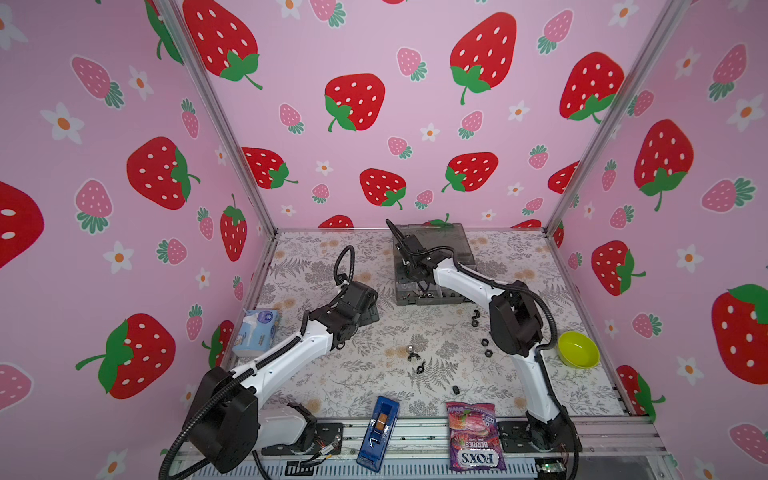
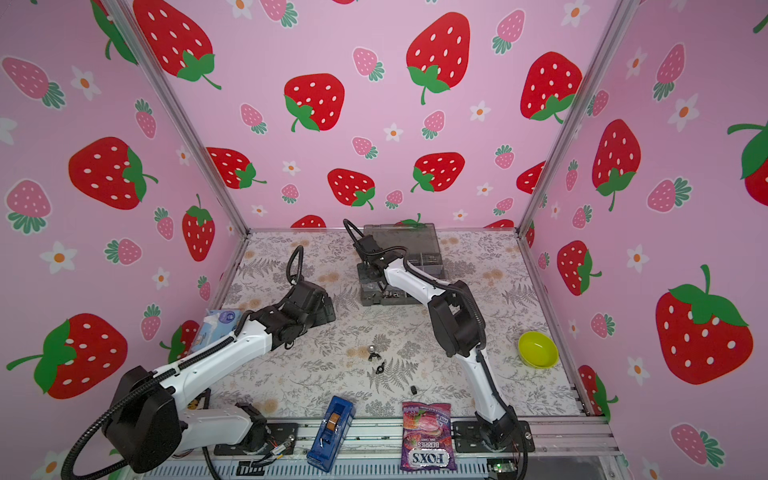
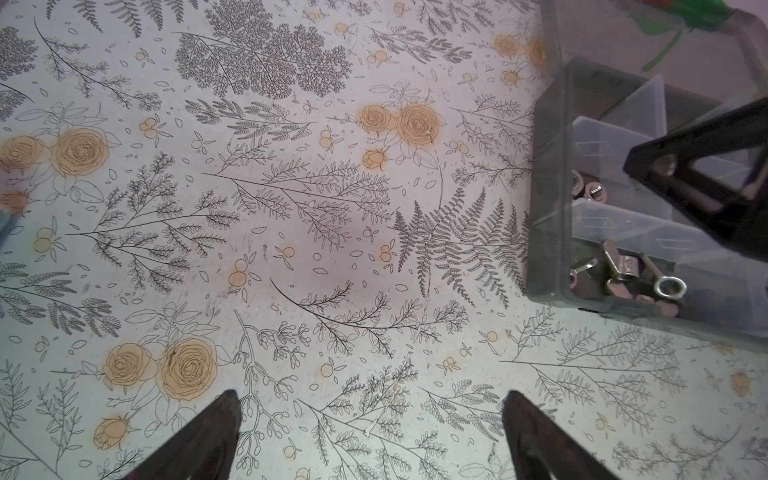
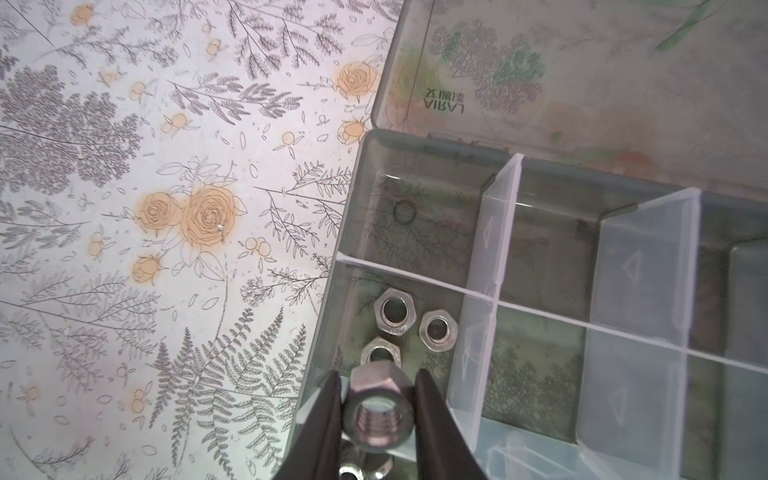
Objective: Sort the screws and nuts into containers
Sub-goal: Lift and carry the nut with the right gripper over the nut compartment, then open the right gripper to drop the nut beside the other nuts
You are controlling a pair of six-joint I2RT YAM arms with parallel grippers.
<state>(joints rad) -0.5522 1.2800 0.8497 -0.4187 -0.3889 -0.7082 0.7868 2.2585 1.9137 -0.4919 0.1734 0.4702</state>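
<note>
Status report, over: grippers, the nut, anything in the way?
Right gripper shut on silver hex nut, above organiser box cell holding similar nuts. Left gripper open, empty, over bare table. Drop path clear. Black nuts loose on table.

The floral desk (image 1: 340, 374) carries a blue tissue pack (image 1: 257, 332), a lime bowl (image 1: 578, 349), and a blue box (image 1: 378, 432) near a purple candy bag (image 1: 476, 436).

Both top views: bright, even, diffuse light; no hard glare. Fisheye stretch, frame posts (image 1: 216, 112) bowing twd 10 & 2 o'clock corners. Tabletop (image 1: 353, 374) shadows faint, soft-edged. Wrist views: pink cast mid-frame, cooler at rims. Left gripper (image 3: 370, 399) out of focus; held nut (image 4: 378, 415) slightly soft; dividers (image 4: 494, 249) show white sheen.
</note>
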